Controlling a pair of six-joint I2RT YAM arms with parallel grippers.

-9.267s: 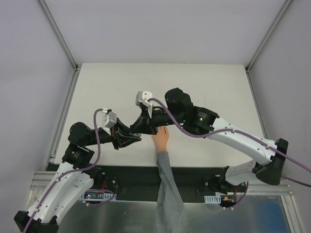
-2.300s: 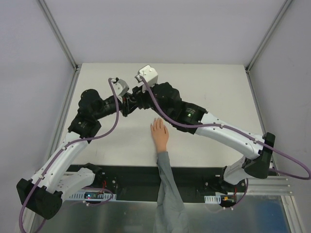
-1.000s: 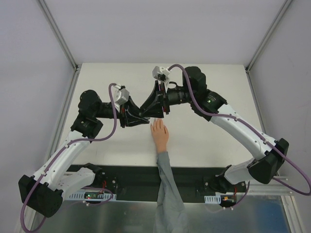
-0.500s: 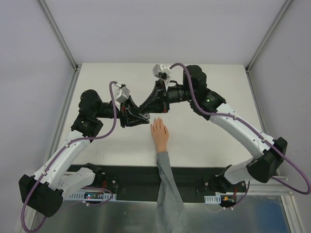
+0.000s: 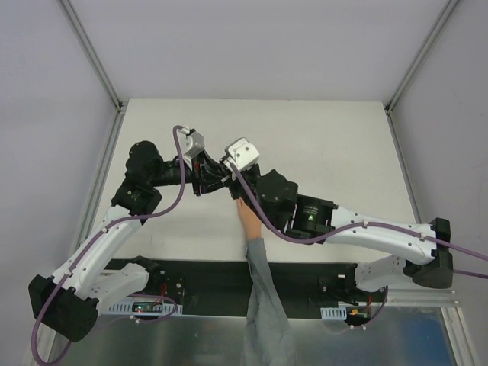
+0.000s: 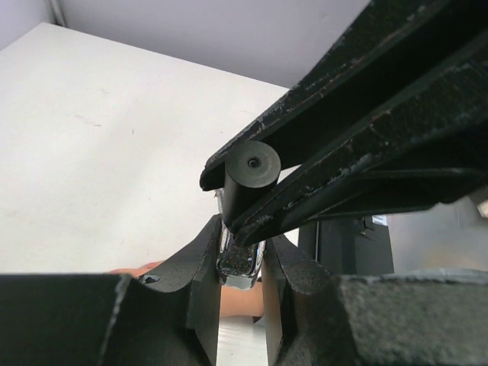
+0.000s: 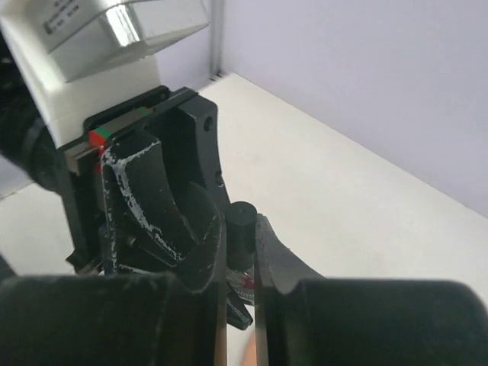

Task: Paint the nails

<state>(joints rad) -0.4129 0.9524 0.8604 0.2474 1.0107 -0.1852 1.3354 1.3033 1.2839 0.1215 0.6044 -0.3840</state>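
Compared with half a second ago, the right arm [image 5: 366,229] has turned its gripper to a new angle. It is now stretching low across the near part and covering one edge of the mannequin hand [image 5: 248,219]. The left arm [image 5: 107,236] is sitting a little farther from the near edge than before.

Two arms are meeting over the white matte table, each in white shells and black joints and each trailing one purple cable, two in all. Two boxy pale wrist cameras are riding on them. One peach mannequin hand is lying flat, palm down, with one soft grey sleeve [image 5: 263,313] running off the near edge. Its fingertips are pointing at the spot where the claws are meeting. The nails are sitting on those fingertips, too small to pick out.

The left gripper [image 6: 241,242] is pinching one small glass bottle [image 6: 239,261] with dark contents between its black, scuffed fingers. The right gripper [image 7: 239,248] is pressing its fingers together on the one black, smooth, cylindrical cap [image 7: 242,219], which is standing on that bottle.
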